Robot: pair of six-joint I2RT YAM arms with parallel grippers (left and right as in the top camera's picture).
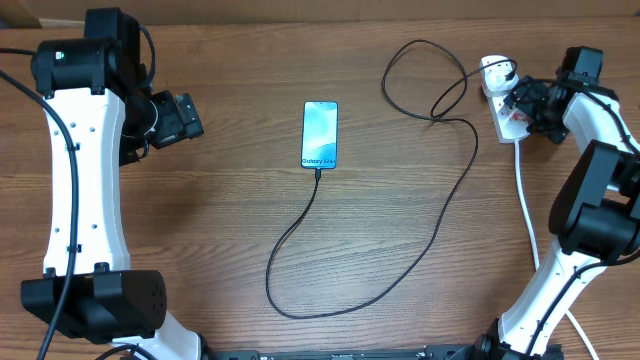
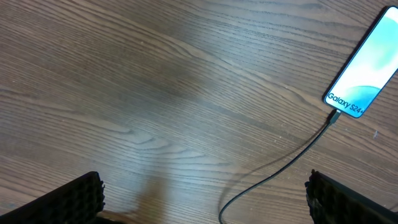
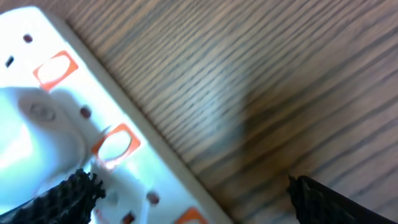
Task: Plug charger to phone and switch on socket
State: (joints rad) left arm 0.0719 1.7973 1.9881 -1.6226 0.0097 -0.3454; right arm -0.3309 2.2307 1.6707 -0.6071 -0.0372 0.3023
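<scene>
The phone [image 1: 320, 135] lies face up at mid-table with its screen lit, and shows again at the top right of the left wrist view [image 2: 367, 65]. The charger [image 1: 455, 190], a thin black cable, has its connector tip [image 2: 334, 117] in the phone's bottom edge. From there it loops toward the front and runs back to the socket [image 1: 503, 105]. The socket is a white strip with red switches [image 3: 115, 144]. My right gripper [image 1: 522, 106] hovers open right over the socket, its left finger [image 3: 62, 200] above the strip. My left gripper [image 1: 186, 118] hangs open left of the phone, holding nothing.
The socket's thick white cord [image 1: 528, 215] runs toward the front beside the right arm. A white plug body [image 3: 31, 127] sits in the strip. The cable's big loop [image 1: 300, 312] lies on the wooden table [image 1: 200, 230] near the front edge.
</scene>
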